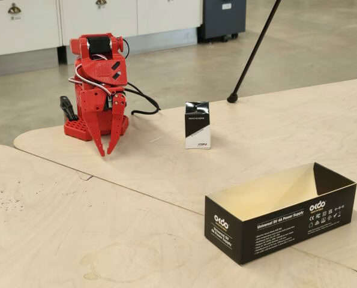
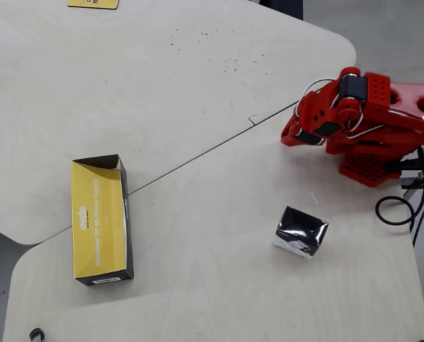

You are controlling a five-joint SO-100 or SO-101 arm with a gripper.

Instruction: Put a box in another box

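Observation:
The small box, black on top and white below, stands upright on the plywood table. The long lidless black box with a pale inside lies apart from it, near the front in the fixed view and at the left in the overhead view. My red gripper hangs folded at the arm's base, fingertips pointing down close together just above the table, holding nothing. It is well clear of both boxes.
The red arm base sits with black cables trailing behind it. A black tripod leg slants down to the table top at its back edge. A seam between two tabletops runs diagonally. A yellow card lies at the far edge.

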